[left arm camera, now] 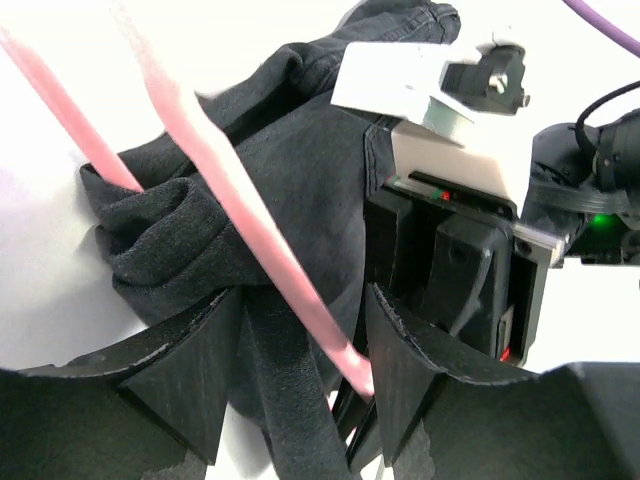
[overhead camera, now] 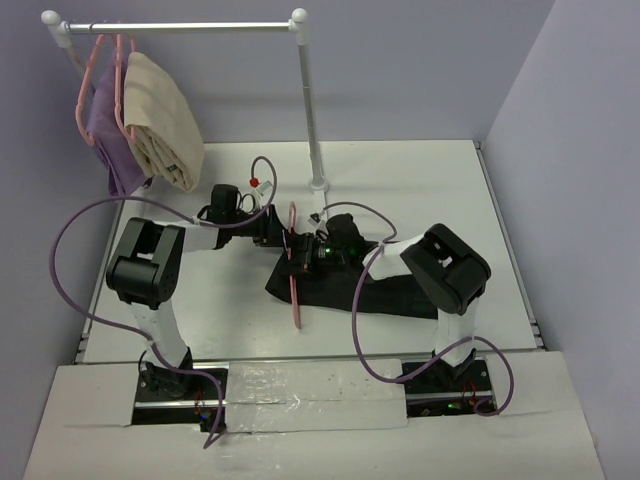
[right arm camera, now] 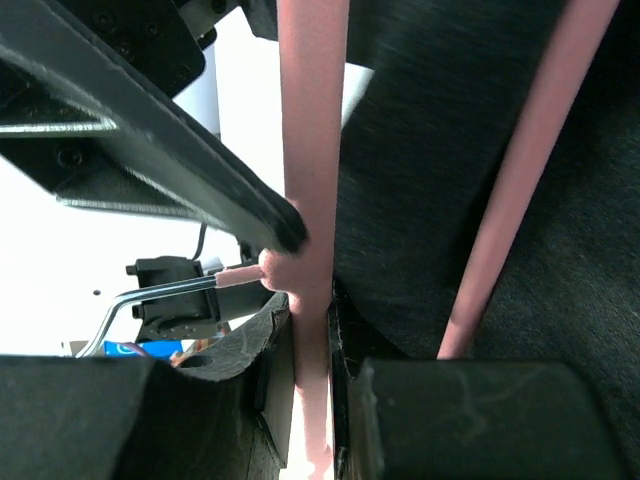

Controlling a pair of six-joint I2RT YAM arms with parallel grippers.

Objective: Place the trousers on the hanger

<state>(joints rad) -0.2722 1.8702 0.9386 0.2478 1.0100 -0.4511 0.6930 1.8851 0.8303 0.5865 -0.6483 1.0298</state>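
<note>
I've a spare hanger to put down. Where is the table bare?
Bare: the far right corner of the table, between the rack pole and the right wall; also the near patch between the left arm and the trousers. Crowded: the middle, around the hanger.

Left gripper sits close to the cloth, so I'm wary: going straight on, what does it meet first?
Probably the hanger bar crossing inside the open left gripper, then the bunched trousers; depth unclear.

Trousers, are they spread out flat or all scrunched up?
Scrunched up. In the left wrist view the black trousers bunch in thick folds at the pink hanger, instead of lying smooth and flat.
</note>
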